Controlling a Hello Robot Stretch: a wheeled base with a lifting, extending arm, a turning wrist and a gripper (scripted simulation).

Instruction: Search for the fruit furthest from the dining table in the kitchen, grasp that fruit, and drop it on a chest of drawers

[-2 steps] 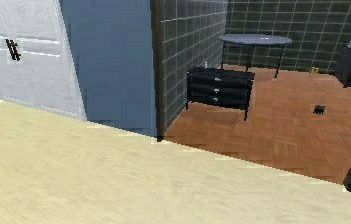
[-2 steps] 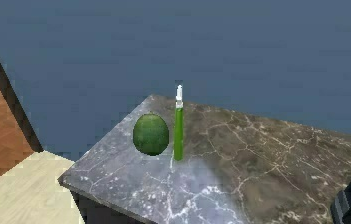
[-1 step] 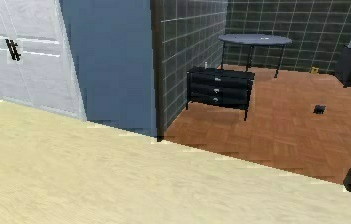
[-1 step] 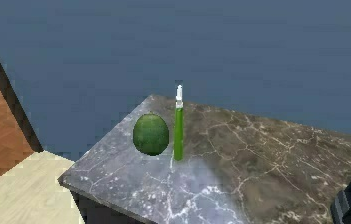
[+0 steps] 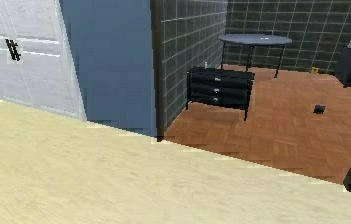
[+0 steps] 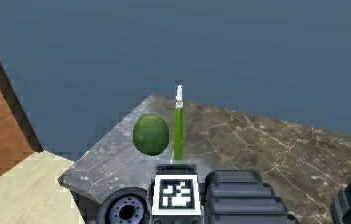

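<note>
A round green fruit [image 6: 151, 134] is at the corner of a grey stone counter [image 6: 273, 150], just beside a thin green stick [image 6: 179, 125] standing up; the claw [image 6: 125, 208] is low down near them; I cannot tell if it holds anything; ahead, a black chest of drawers [image 5: 220, 86] stands near a round table [image 5: 255, 40].

Fruit [image 6: 151, 133]: round, dark green, smooth-skinned; seen at the far corner of a mottled grey countertop [image 6: 253, 140], at 9 o'clock of a thin green upright stick [image 6: 179, 125].
Chest of drawers [image 5: 220, 87]: black, three drawers, upright on short legs, set against a dark tiled wall [image 5: 188, 40].
Dining table [image 5: 255, 40]: round grey top, thin dark legs, placed at 1 o'clock of the chest, just beyond it.
</note>
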